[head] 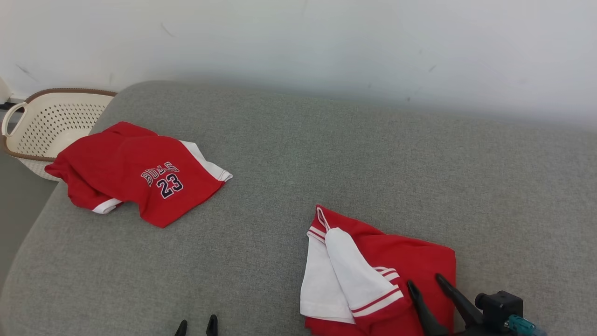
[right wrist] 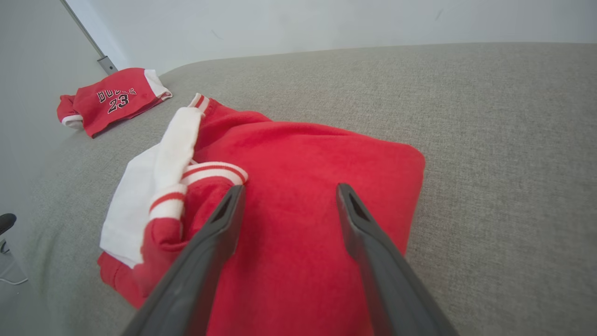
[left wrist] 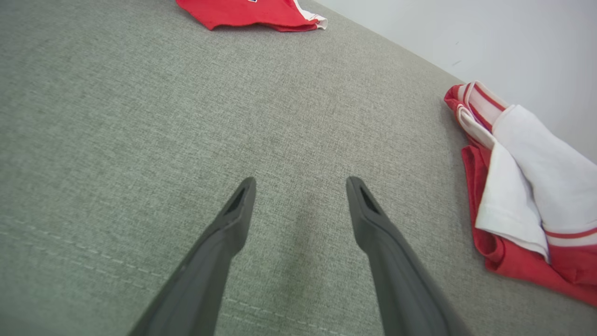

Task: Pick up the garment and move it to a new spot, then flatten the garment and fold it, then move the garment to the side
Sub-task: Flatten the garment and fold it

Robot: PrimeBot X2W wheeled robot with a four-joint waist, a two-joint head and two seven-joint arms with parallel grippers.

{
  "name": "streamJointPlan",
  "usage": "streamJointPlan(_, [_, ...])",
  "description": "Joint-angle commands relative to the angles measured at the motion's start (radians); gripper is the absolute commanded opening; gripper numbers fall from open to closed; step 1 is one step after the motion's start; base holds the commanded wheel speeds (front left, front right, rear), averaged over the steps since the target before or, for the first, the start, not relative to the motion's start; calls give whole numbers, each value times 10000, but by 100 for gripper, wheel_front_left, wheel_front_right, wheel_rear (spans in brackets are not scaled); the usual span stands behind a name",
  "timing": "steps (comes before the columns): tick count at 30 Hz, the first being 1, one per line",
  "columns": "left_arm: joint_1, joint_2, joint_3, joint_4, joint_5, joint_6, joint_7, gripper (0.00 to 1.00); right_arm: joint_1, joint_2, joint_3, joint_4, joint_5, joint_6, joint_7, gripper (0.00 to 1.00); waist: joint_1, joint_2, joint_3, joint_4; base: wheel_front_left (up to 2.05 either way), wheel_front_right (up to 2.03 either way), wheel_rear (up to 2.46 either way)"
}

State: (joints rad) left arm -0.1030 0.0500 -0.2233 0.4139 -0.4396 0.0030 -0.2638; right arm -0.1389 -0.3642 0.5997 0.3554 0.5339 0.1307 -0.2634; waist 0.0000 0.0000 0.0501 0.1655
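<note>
**One-layer pinch is the main hazard over the red jacket**

The red-and-white garment (head: 401, 256) lies bunched on the grey upholstered surface (head: 326, 154), near the robot and to its right. A white sleeve (head: 354, 275) with striped cuffs is draped across its left half. The right tool (head: 425, 281) hovers just above the plain red panel, released, its fingers spread with nothing between them. The left tool (head: 197, 322) is also released and sits over bare upholstery, well apart from the garment.

Several things could go wrong from here:

- The red panel looks smooth and taut where the right tool points. A shallow close would likely catch only the top layer, or slide off without gathering any cloth.
- If only one layer is caught, lifting would let the rest unfurl and hang. The loose sleeve would then drag across the surface.
- A close pressed too deep could nip the upholstery along with the cloth.
- With the left tool so far off, a one-sided lift would leave the garment lopsided and make flattening harder.
- A second red piece, the shorts (head: 135, 172), lies far to the left beside a pale basket (head: 51, 126). A new spot chosen near it risks overlap.
</note>
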Motion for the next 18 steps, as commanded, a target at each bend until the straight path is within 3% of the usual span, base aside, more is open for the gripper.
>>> streamJointPlan(1, [117,11,13,36,-24,31,-12,100,-58,57,-54,-11,17,0,-5,100,0,0,5,8,0,0,0])
streamJointPlan(8, [112,12,-30,-3,-78,57,-12,100,217,133,-227,-855,233,0,-4,100,0,0,34,12,0,0,0])
streamJointPlan(18, [-3,12,-60,17,-97,72,-11,100,189,-258,1263,-917,851,0,-4,100,0,0,102,5,0,0,0])
